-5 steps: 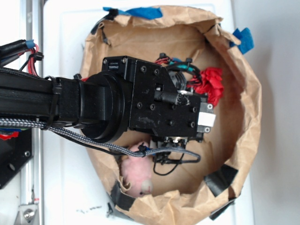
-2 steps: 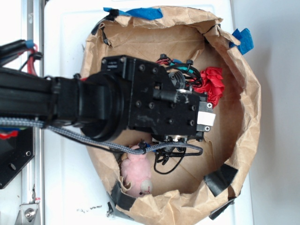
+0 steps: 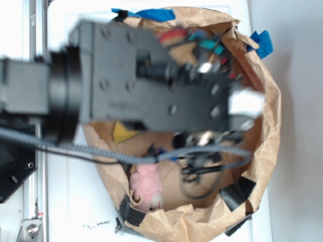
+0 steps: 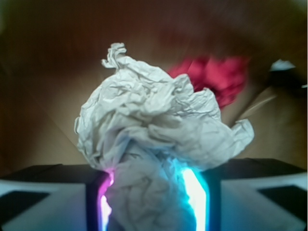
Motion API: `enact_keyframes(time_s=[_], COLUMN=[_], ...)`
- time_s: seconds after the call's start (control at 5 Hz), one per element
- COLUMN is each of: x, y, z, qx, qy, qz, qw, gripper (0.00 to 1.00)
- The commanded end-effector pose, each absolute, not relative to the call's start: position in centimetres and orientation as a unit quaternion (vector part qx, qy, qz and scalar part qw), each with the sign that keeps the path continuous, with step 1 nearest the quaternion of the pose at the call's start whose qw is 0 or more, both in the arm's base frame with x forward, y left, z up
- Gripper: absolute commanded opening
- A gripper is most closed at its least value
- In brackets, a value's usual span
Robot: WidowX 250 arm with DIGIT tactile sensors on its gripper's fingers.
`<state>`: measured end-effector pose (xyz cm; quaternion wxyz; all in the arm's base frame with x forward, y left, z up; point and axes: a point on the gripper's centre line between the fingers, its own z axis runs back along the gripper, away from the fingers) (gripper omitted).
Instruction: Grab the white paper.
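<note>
Since the earlier frames the arm (image 3: 126, 85) has risen toward the overhead camera, so it now looks larger and blurred, and a yellow sponge (image 3: 123, 132) that it covered before now shows beneath it. From overhead the arm hides most of the bag (image 3: 270, 116), and the tool and its fingers cannot be made out there; the white paper is hidden too. One pink toy (image 3: 147, 187) lies by the bag's lower edge, partly behind a cable (image 3: 101, 154). Blue tape (image 3: 151, 13) sits on the top rim and black tape (image 3: 237, 191) at lower right, on a white counter (image 3: 70, 201). In the wrist view the tool (image 4: 153, 202) is clenched on the white paper (image 4: 154, 130), one creased wad pinched at its base between the two fingers (image 4: 96, 202), with most of it bulging above them. Its lower part is cut off by the frame edge. One red wad (image 4: 216, 77) lies behind it, blurred and partly covered by the paper. Purple and cyan glare colours the pinched part.
</note>
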<state>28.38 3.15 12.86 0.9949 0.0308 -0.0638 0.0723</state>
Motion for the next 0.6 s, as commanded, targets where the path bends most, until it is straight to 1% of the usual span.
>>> enact_keyframes(time_s=[0.0, 0.2, 0.4], x=[28.39, 27.67, 27.66], y=[4.0, 3.71, 3.78], z=[18.27, 17.79, 17.67], qx=[-0.003, 0.01, 0.023], qy=[-0.104, -0.093, -0.095], qz=[0.09, 0.08, 0.085], qw=[0.99, 0.992, 0.992], gripper=[0.0, 0.0, 0.0])
